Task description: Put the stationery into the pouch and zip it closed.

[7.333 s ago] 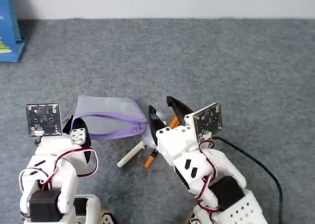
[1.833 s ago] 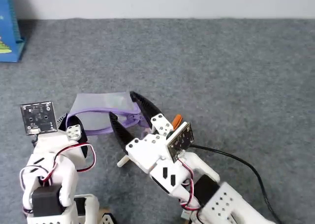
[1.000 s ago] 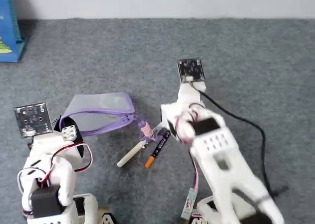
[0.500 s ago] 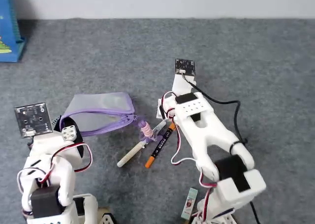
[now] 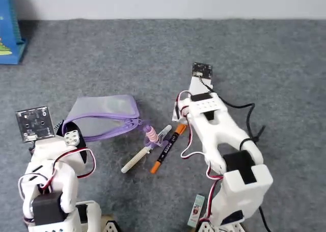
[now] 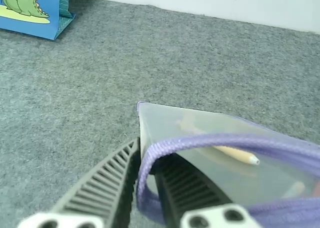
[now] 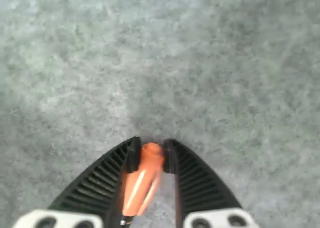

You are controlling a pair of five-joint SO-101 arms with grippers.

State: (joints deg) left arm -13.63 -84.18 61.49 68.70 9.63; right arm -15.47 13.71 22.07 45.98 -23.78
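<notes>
High view: pouch (image 5: 104,112) sits left of centre on the table (image 5: 254,48). Orange pen (image 5: 168,148) lies diag. just right of its mouth, far end under the right arm. White pen (image 5: 135,160) + pink item (image 5: 151,135) lie btwn, in the way.
Left wrist: left gripper (image 6: 146,155) clenched on pouch lip.
Right wrist: right gripper (image 7: 150,145) clamped on the pen's orange end.
</notes>
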